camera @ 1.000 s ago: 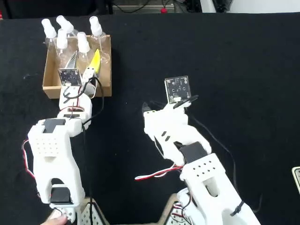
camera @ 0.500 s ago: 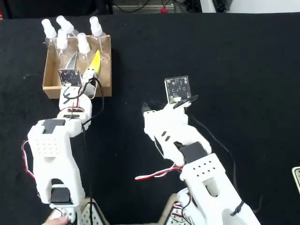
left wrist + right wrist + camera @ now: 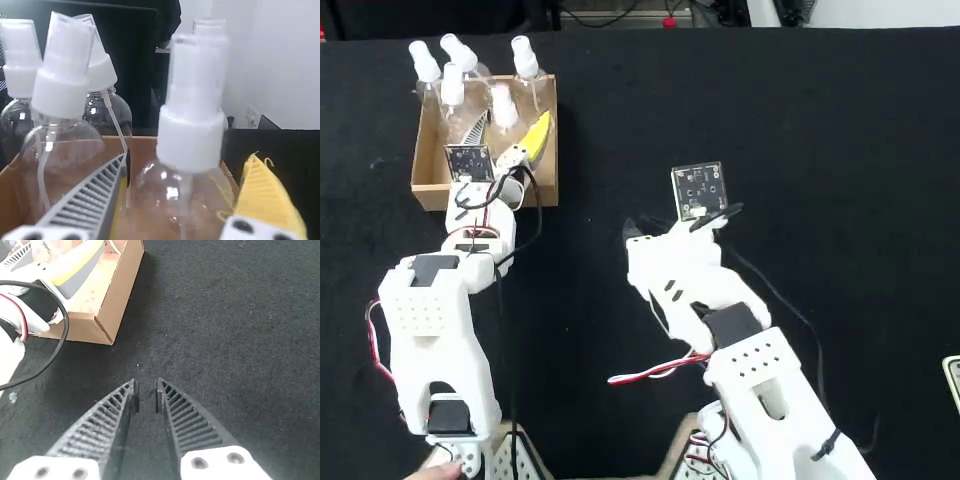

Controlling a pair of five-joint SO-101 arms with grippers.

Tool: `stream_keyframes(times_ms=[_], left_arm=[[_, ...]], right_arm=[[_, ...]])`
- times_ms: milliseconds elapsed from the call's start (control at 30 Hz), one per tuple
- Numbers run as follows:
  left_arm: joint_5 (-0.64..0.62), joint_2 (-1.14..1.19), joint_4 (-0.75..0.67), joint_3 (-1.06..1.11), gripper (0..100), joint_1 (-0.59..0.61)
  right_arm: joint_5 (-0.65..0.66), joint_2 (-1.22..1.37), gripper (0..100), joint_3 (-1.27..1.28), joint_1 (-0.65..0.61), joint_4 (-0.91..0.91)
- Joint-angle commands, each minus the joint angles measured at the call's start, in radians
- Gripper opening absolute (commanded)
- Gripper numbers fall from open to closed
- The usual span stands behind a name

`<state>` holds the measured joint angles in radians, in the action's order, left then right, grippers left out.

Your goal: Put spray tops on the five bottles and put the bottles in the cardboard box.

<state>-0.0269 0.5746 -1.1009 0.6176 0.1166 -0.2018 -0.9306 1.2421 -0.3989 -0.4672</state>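
High view — cardboard box (image 3: 418,160) at the far left of the black table (image 3: 800,150), holding five bottles (image 3: 451,90), all upright with white spray tops (image 3: 524,55) fitted. Left gripper (image 3: 510,122) inside the box, its grey and yellow fingers spread wide either side of the nearest bottle (image 3: 185,170). Right gripper (image 3: 146,392) low over bare table, well apart from the box — fingers all but closed, nothing between them.
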Motion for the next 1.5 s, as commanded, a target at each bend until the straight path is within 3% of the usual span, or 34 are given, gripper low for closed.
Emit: stream_keyframes(times_ms=[0, 433, 667, 1133, 1233, 1400, 1467], left_arm=[[-0.008, -0.020, 0.002, -0.004, 32, 0.013], [0.000, -0.021, -0.247, 0.101, 31, 0.015], [-0.003, -0.114, -0.252, 0.173, 31, 0.031], [-0.008, -0.562, -0.250, 0.704, 31, 0.035], [-0.008, -0.615, -0.256, 0.799, 24, 0.035], [-0.002, -0.726, -0.258, 0.935, 2, 0.045], [-0.002, -0.786, -0.258, 0.997, 7, 0.051]], right_arm=[[-0.003, 0.001, 6.0, -0.013, -0.009, 0.028], [-0.003, 0.001, 6.0, -0.013, -0.009, 0.028], [-0.003, 0.001, 6.0, -0.013, -0.009, 0.028], [-0.003, -0.001, 6.0, -0.013, -0.009, 0.029], [-0.003, -0.001, 6.0, -0.013, -0.009, 0.031], [-0.005, -0.001, 5.9, 0.007, -0.008, 0.078], [-0.005, -0.001, 6.0, 0.008, -0.008, 0.078]])
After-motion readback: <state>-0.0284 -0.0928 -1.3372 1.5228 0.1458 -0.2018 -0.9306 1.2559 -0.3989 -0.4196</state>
